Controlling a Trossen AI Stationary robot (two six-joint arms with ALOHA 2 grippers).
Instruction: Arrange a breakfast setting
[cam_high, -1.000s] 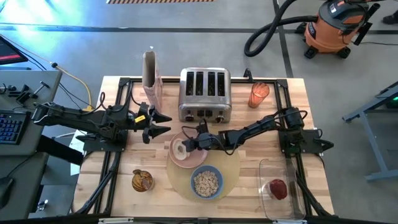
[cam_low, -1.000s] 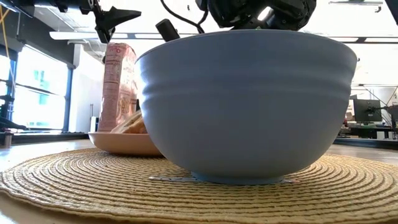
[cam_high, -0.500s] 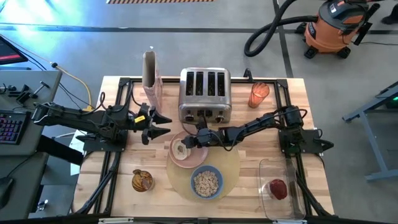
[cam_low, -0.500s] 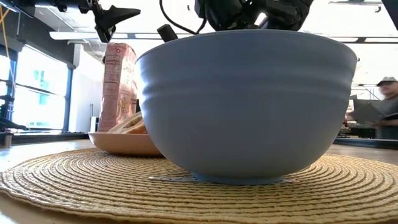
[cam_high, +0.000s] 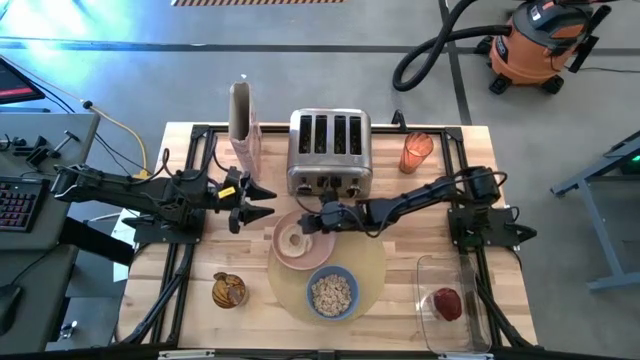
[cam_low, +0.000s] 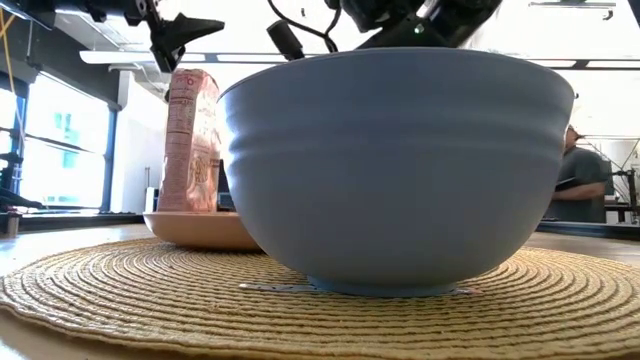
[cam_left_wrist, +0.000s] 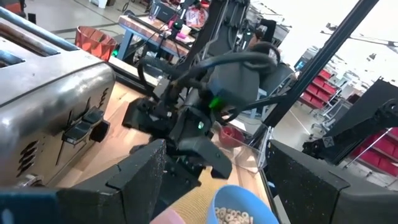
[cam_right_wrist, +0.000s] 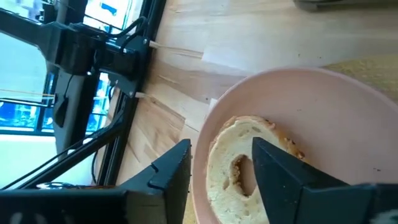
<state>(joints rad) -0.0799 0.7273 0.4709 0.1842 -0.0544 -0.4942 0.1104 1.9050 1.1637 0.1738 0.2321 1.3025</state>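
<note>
Right end effector (cam_high: 312, 222), fingers parted and empty, hangs directly above the cut-side-up bagel half (cam_high: 293, 241) on the round pink plate (cam_high: 318, 250).

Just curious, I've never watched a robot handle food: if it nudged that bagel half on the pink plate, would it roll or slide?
The bagel half lies flat on the pink plate, so it would probably slide rather than roll. It looks light and bready, likely squashing slightly under a pinch.

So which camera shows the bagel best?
The right wrist view: the bagel lies close up on the pink plate. The high view shows it small; the low and left wrist views don't show it.
</note>
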